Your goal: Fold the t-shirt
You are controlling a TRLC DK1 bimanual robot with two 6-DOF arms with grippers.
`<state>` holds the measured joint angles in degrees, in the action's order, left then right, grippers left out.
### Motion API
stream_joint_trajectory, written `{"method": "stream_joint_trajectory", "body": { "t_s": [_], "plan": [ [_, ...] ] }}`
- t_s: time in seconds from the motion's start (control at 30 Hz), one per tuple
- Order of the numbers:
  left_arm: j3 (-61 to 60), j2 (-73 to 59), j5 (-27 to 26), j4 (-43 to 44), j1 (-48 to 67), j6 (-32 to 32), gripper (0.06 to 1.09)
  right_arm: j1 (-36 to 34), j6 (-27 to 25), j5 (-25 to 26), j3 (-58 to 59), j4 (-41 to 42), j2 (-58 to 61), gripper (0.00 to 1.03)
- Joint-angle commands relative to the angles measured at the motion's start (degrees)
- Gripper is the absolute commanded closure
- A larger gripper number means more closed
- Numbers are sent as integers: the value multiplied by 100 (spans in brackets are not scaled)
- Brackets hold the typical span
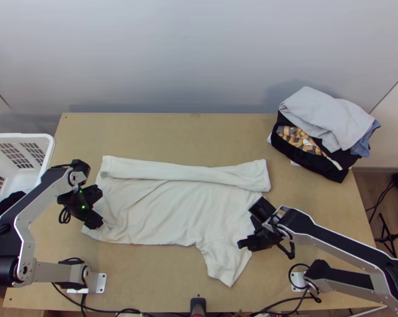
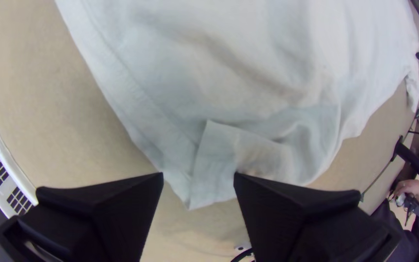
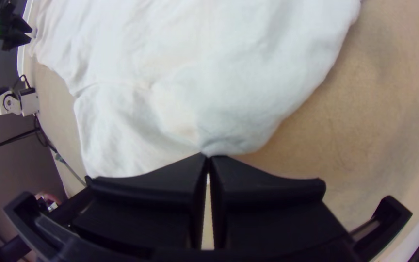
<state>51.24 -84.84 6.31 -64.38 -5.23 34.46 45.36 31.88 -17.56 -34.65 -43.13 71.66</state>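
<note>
The white t-shirt point(image 1: 172, 206) lies across the table, its far long side folded over in a strip and one sleeve sticking out toward the near edge. At its left end is my left gripper point(image 1: 99, 207), its fingers apart; in the left wrist view the left gripper point(image 2: 199, 177) stands open around a turned-over corner of the shirt point(image 2: 219, 160). By the shirt's right end, above the sleeve, is my right gripper point(image 1: 246, 228). The right wrist view has the right gripper point(image 3: 208, 156) with fingertips together, shut on the edge of the t-shirt point(image 3: 170, 87).
A pile of folded clothes point(image 1: 325, 127) sits at the table's back right corner. At the left, beside the table, stands a white basket point(image 1: 27, 138) with dark cloth inside. Cables point(image 1: 146, 310) run along the near edge. A person's hand point(image 2: 413, 190) is near that edge.
</note>
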Motion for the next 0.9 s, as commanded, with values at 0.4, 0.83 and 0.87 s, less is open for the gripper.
{"method": "stream_joint_trajectory", "body": {
  "t_s": [0.4, 0.83, 0.87],
  "plan": [
    [-35, -147, -464, 31, 14, -150, 73, 87, 20, -2, 3, -2, -47, 100],
    [-290, 310, -1211, -75, -830, 123, 104, -107, -419, 7, 196, -213, -609, 100],
    [-264, 328, -1290, -84, -953, 158, 104, -151, -507, 7, 196, -292, -679, 100]
  ]
}}
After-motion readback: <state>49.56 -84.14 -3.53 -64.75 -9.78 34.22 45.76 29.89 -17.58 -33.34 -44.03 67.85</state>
